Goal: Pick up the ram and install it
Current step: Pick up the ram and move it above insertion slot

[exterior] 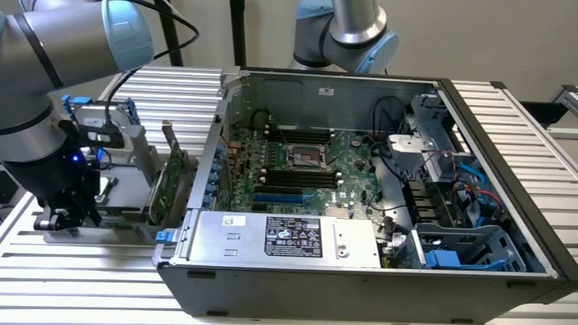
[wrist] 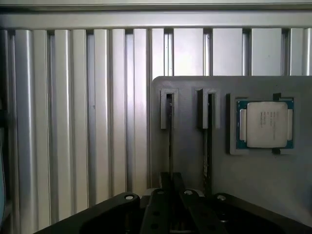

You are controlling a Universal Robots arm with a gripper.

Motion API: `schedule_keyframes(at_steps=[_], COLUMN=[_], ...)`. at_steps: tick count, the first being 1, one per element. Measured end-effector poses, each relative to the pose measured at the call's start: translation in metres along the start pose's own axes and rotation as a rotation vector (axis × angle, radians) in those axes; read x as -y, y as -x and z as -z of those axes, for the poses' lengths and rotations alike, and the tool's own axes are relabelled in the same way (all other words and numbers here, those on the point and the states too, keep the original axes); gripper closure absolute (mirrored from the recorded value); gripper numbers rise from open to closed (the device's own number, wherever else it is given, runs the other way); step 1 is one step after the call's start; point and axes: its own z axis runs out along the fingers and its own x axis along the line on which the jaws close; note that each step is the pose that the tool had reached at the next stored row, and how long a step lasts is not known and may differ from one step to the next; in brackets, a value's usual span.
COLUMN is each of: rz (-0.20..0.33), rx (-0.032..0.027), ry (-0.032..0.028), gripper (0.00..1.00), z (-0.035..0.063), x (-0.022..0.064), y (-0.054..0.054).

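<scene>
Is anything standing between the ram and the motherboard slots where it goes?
Yes: the upright expansion card and the case's side wall stand between the ram and the memory slots.

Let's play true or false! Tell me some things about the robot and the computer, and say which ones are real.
1. The computer case is open, so the motherboard shows. True.
2. The claw is inside the case. False: it is over the gray holder, outside the case, at the exterior view's left.
3. A silver processor chip lies in a square pocket of the holder. True.
4. The table is wooden. False: it is ribbed metal.
</scene>
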Motion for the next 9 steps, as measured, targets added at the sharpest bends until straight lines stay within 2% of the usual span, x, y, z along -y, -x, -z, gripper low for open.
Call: schedule_keyframes(at_steps=[9], rz=[0.0], rx=[0.0015], ry=[-0.0001], gripper=[1.0], z=[0.0371], x=[0.0011], y=[0.0])
